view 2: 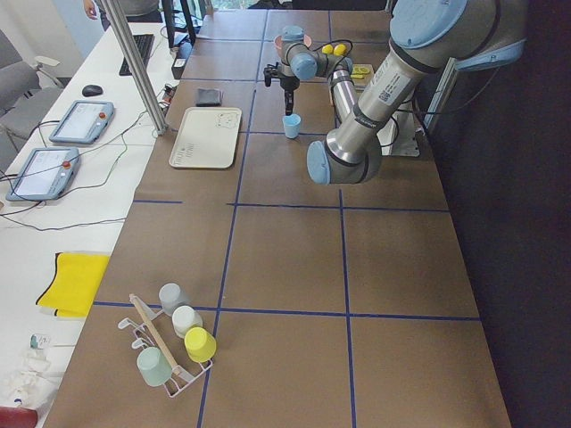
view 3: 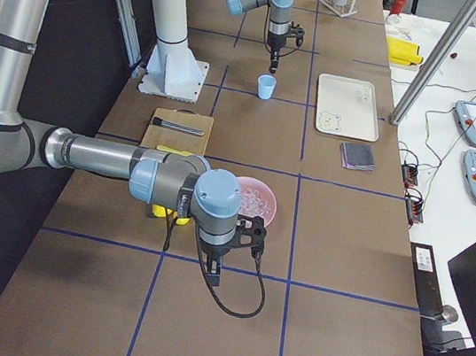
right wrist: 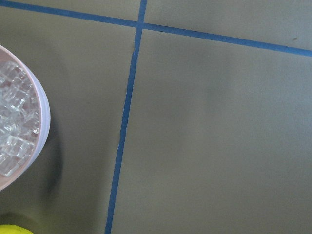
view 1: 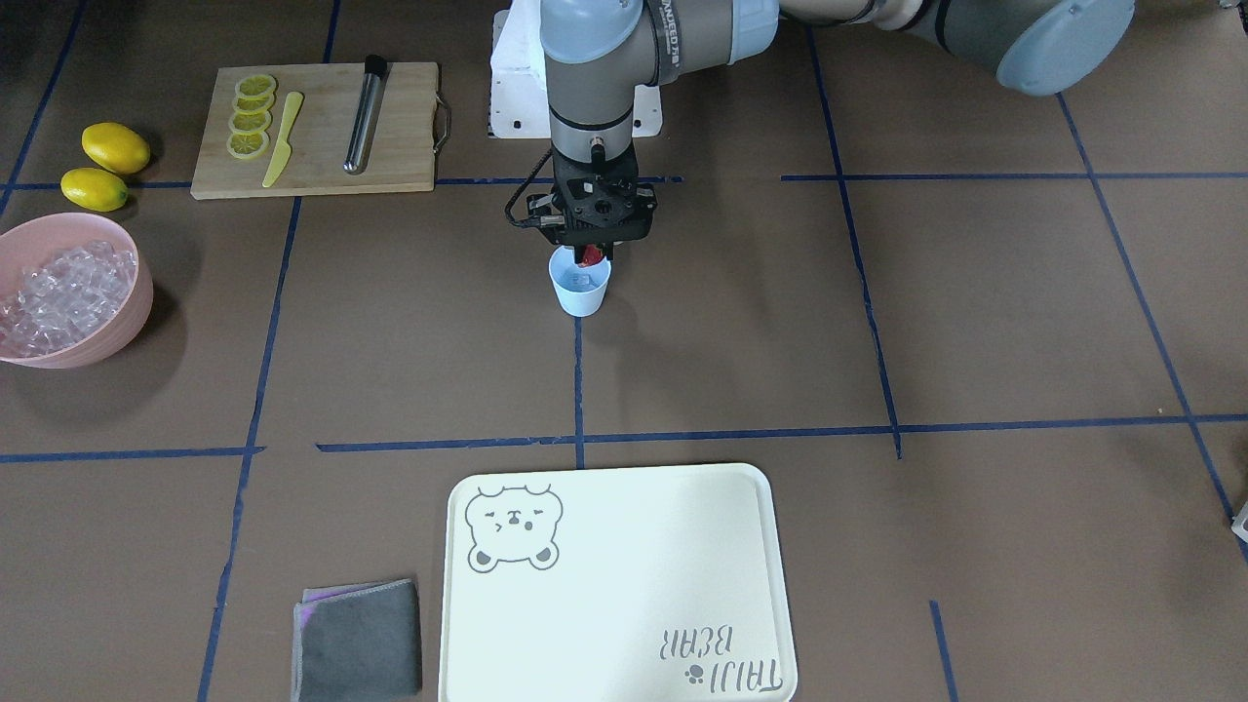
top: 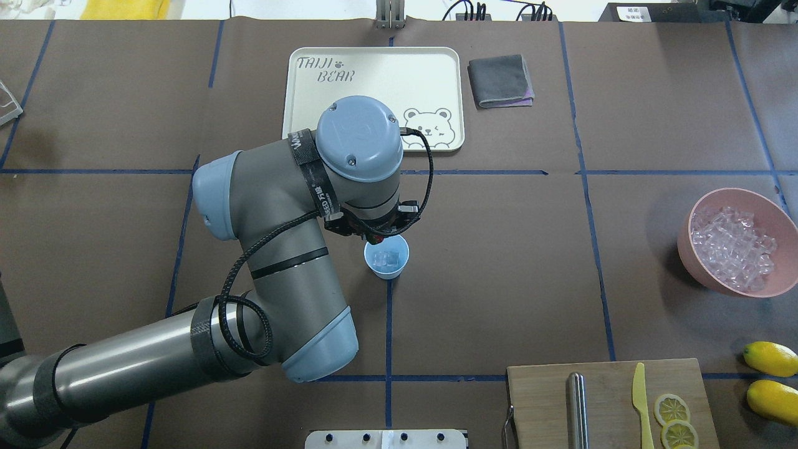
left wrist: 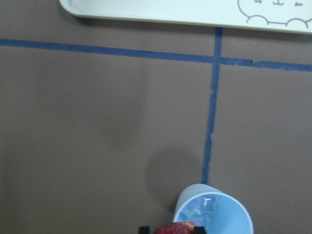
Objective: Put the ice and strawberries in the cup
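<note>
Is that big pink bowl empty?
No, the pink bowl is heaped with clear ice cubes.

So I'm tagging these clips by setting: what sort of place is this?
Probably a robotics lab staged as a drink station: blue tape lines gridding the table, teach pendants on the side bench, and the left arm holding a strawberry over the cup.

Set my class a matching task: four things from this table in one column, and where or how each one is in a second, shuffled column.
1 strawberry
2 cup
3 knife
4 cloth

a beside the tray
b in the left claw
c holding ice
d on the cutting board

Pairs: 1-b, 2-c, 3-d, 4-a.
</note>
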You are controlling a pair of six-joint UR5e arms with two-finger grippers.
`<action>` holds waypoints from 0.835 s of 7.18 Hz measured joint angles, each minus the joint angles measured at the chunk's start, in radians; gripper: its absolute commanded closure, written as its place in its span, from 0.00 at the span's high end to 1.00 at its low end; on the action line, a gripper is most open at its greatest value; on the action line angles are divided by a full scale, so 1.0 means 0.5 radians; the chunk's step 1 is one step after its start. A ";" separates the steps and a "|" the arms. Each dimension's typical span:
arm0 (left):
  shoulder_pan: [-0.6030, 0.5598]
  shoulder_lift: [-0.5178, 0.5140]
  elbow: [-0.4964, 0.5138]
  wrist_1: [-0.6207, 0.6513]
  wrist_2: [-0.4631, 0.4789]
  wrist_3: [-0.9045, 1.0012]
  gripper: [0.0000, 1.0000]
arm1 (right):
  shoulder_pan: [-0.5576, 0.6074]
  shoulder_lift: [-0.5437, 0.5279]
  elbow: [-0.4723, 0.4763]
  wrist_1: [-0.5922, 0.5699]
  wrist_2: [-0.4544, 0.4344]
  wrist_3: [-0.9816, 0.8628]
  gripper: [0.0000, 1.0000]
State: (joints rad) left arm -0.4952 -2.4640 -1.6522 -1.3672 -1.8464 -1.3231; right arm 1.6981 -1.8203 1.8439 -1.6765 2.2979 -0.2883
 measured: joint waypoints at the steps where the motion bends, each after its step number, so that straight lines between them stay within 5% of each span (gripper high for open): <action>1: 0.002 0.001 0.003 -0.005 0.000 0.000 1.00 | 0.000 -0.001 0.000 0.000 0.000 0.000 1.00; 4: 0.000 0.046 -0.027 0.003 0.003 0.076 1.00 | -0.001 -0.001 -0.018 0.000 0.005 -0.001 1.00; 6: -0.033 0.252 -0.223 0.017 -0.008 0.325 1.00 | -0.004 0.003 -0.038 0.002 0.012 -0.001 1.00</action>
State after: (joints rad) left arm -0.5118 -2.3378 -1.7636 -1.3589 -1.8504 -1.1606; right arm 1.6963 -1.8187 1.8247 -1.6753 2.3039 -0.2891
